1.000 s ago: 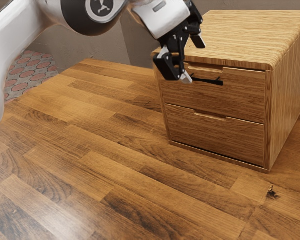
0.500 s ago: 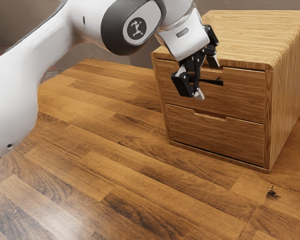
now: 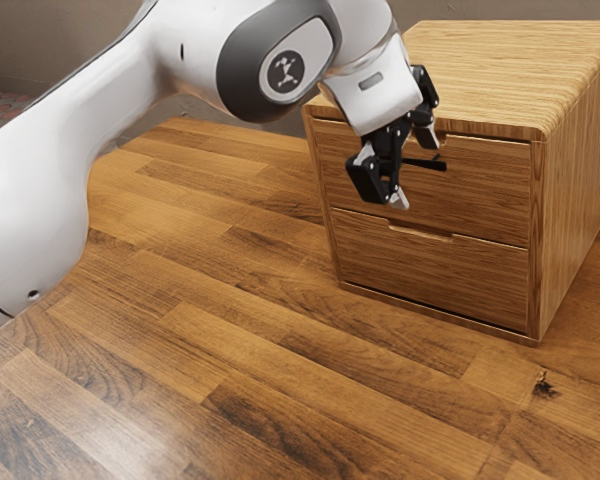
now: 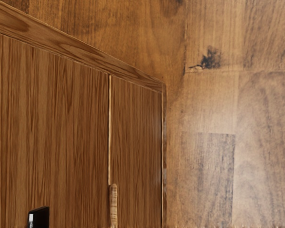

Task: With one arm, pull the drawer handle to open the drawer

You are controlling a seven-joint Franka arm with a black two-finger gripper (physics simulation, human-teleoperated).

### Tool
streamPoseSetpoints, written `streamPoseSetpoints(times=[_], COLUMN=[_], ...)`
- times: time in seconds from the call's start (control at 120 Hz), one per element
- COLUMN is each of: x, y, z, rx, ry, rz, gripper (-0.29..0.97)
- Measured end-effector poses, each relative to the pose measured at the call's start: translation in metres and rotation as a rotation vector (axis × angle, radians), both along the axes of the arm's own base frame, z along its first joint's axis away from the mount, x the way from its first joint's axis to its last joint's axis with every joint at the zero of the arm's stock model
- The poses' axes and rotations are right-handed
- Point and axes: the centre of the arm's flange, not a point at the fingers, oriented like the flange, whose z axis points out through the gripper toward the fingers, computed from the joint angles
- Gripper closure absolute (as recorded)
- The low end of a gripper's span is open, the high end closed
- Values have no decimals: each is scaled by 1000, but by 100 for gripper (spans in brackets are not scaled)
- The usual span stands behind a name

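Note:
The wooden cabinet [image 3: 570,180] has two drawers. The upper drawer [image 3: 480,190] carries a thin black handle [image 3: 432,163], and its front sits flush with the cabinet. My black gripper [image 3: 412,168] is open at the handle's end nearer the exterior view's left, with one finger above the bar and one below it. Whether they touch the bar I cannot tell. In the wrist view the drawer fronts [image 4: 61,142] are close under my hand, and a black piece [image 4: 38,217] shows at the edge.
The lower drawer [image 3: 430,265] has a pale wooden handle [image 3: 420,233] [image 4: 113,204]. Plank floor [image 3: 230,330] stretches in front of the cabinet, with a dark knot [image 3: 545,386] [image 4: 210,58] near the cabinet's corner. My white arm [image 3: 100,150] spans the exterior view's upper left.
My hand has moved toward the exterior view's right and slightly down, from the cabinet's corner to the upper drawer's handle. The drawer front has not moved.

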Motion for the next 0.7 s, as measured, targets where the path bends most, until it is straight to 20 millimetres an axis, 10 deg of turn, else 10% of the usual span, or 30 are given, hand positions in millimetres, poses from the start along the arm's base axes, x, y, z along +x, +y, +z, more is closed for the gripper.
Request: streamPoseSetpoints(times=[0.7], x=[0], y=[21], z=[9], rx=[72], ry=[-19], rz=[31], gripper=[33])
